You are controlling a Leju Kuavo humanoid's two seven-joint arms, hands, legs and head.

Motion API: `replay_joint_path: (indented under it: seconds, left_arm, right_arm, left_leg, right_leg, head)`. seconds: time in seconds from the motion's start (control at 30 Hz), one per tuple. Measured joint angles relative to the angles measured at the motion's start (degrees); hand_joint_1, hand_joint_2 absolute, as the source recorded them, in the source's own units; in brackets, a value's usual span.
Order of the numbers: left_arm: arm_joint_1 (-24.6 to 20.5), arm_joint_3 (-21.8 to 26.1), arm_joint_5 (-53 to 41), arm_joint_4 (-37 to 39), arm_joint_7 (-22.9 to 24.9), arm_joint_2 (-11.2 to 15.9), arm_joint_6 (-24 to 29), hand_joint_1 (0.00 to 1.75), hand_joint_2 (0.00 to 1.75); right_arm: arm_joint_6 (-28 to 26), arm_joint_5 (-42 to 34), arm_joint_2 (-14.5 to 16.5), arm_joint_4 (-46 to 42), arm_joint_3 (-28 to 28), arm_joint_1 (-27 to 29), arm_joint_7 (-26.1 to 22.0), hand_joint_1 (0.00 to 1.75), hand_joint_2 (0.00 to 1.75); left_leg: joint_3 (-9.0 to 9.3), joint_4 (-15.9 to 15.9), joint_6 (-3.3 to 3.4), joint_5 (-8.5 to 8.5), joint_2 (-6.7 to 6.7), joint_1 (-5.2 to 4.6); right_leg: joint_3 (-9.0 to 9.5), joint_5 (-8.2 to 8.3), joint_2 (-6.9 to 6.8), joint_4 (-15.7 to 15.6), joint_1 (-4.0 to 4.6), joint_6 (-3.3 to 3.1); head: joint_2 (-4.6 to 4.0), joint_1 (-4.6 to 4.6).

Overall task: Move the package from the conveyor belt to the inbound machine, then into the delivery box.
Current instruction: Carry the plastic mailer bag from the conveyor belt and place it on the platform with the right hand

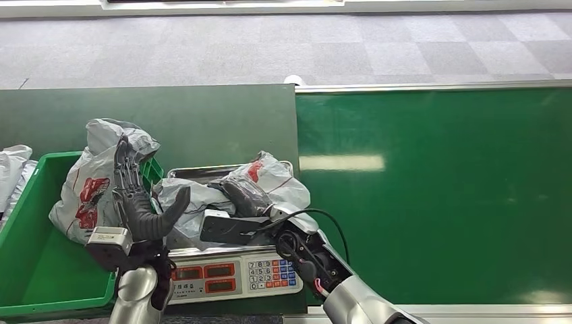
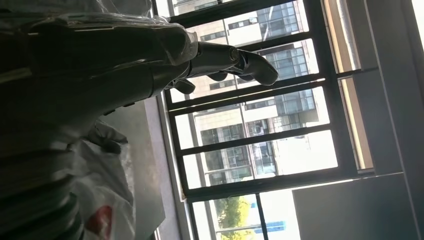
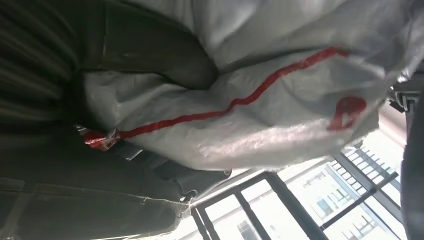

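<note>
Head view: the package (image 1: pixel 270 182), a grey plastic bag with red print, lies on the scale (image 1: pixel 236 273) at lower centre, on its steel pan. The right hand (image 1: pixel 246 196) lies on the package with dark fingers open over its top; a black cable loops across the wrist behind it. The left hand (image 1: pixel 138 202) stands upright at lower left, fingers straight and apart, thumb out to the side, holding nothing. Behind it, a second bag (image 1: pixel 88 189) leans over the rim of the green box (image 1: pixel 40 270). A third bag (image 1: pixel 13 165) is cut off at the left edge. The belt (image 1: pixel 432 196) fills the right half of the frame.

Left wrist view: the left hand (image 2: pixel 225 60) appears dark against bright windows, fingers extended and free. Bag plastic with a red mark shows at lower left.

Right wrist view: the package (image 3: pixel 250 115) sits close against the lens, grey with a red line and a red mark. The right hand's fingers are dark, pressed into the plastic at upper left; their outline is hard to separate from shadow.

Count: three bags, one scale, one box.
</note>
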Motion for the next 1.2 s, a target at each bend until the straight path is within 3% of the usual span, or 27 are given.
replay_joint_path:
  seconds: [0.3,0.83,1.03,1.2]
  left_arm:
    - [-0.11,0.40,0.00,0.63,0.00,-0.15,0.41,0.00,1.75]
    - [-0.12,0.71,0.01,0.90,0.00,-0.31,0.52,0.00,1.75]
    - [-0.11,0.77,0.09,1.02,0.01,-0.44,0.41,0.00,1.75]
    - [0.09,0.76,-0.64,1.04,0.79,-0.46,-0.80,0.00,1.75]
  right_arm:
    - [-3.05,-1.98,0.00,1.67,1.86,-0.60,1.56,0.00,1.75]
    - [-2.98,-3.02,0.00,2.93,1.72,-1.14,1.00,0.00,1.75]
    - [5.47,-16.66,-0.13,0.87,-3.51,0.36,-7.90,0.00,1.75]
    - [10.04,-25.90,-1.07,-8.51,-9.85,5.22,-9.02,0.00,1.75]
  left_leg:
    - [0.00,0.00,0.00,0.00,-0.01,0.00]
    - [0.00,0.01,0.00,0.00,0.00,0.00]
    - [0.00,0.01,0.00,0.00,-0.01,0.00]
    - [0.00,0.01,0.00,0.00,-0.01,0.00]
  right_leg:
    - [-0.01,0.00,0.00,0.00,0.00,0.00]
    - [-0.01,0.00,0.00,0.00,0.00,0.00]
    - [-0.02,0.00,0.00,0.00,0.00,0.00]
    - [-0.03,0.00,0.00,-0.02,0.00,0.00]
  head:
    - [0.00,0.00]
    - [0.00,0.00]
    - [0.00,-0.01]
    - [0.00,0.00]
